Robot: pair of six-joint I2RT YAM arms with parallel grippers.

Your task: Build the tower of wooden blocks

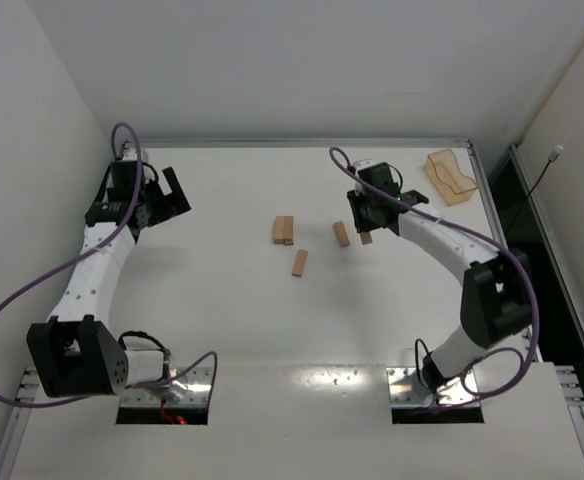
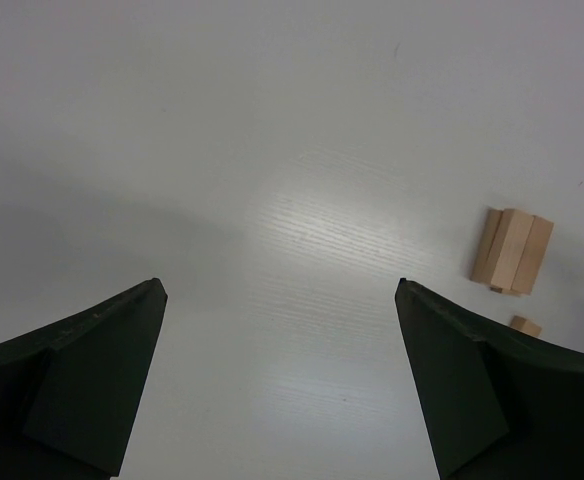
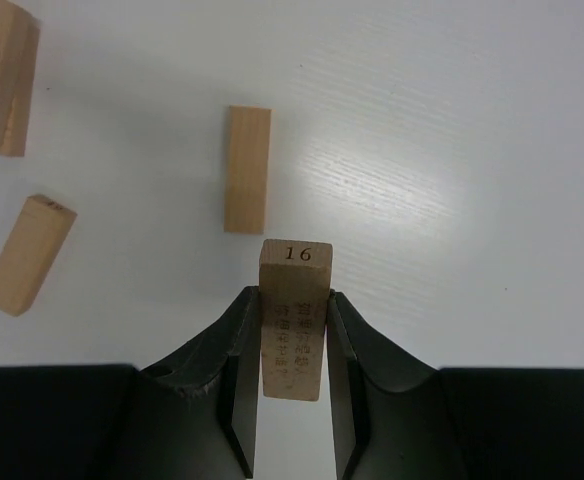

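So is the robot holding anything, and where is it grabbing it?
Right end effector pinches one wood block by its long sides; left end effector holds nothing.

Held block: light tan, dark "16" stamped on its end, faint dark print along the face. Block above it: plain tan. Table white, fine grain sheen. Tray, upper right: translucent orange-tan. Cables purple.

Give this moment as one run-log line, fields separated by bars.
left gripper: open, empty | right gripper: shut on numbered block | tower: small stack | loose blocks: two
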